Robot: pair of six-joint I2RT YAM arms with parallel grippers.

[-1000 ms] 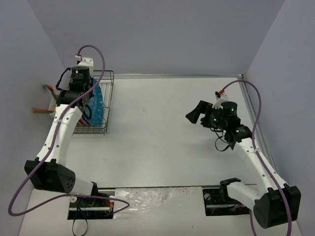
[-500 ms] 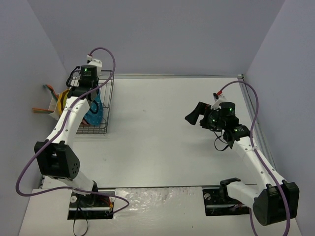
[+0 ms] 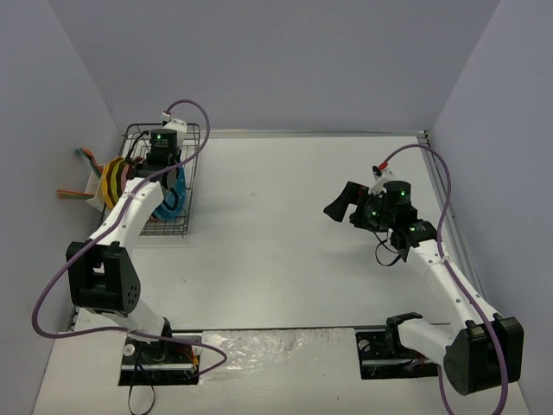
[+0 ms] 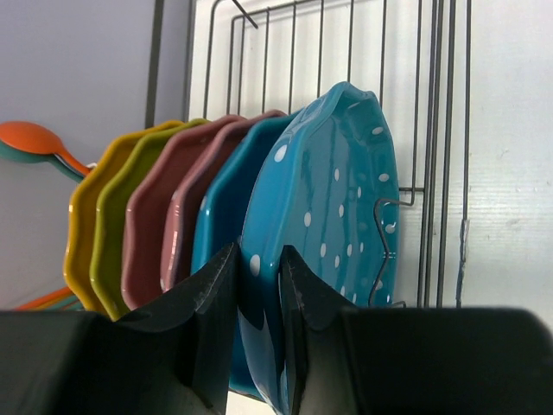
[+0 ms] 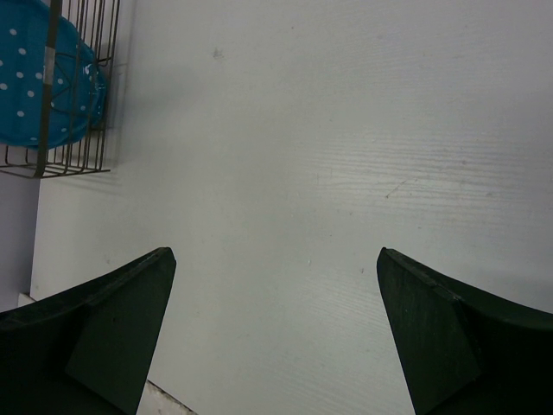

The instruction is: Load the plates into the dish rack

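The table is white, and its middle part carries nothing. On its right side the right gripper hangs above the surface. Its two fingers are spread wide and there is only bare table between them. It is well apart from the rack.

The rack stands at the far left of the table, close to the left wall. It is a black wire basket. The left arm reaches over it, and the left gripper comes down into it. The fingers are pressed on the rim of the blue plate, one finger on each face, so the gripper pinches this plate.

All six plates are inside the rack. They stand on edge in one row, close together, and lean a little. In the left wrist view the held blue plate is the nearest one; a thin wire divider rises just in front of its dotted face. Just behind it comes a second blue plate, then two pink plates, then a green plate, and last an orange plate, which looks rather yellow here.

Beyond the row, on the wall side of the rack, sits a white holder. An orange spoon sticks out there, with a darker one just under it.
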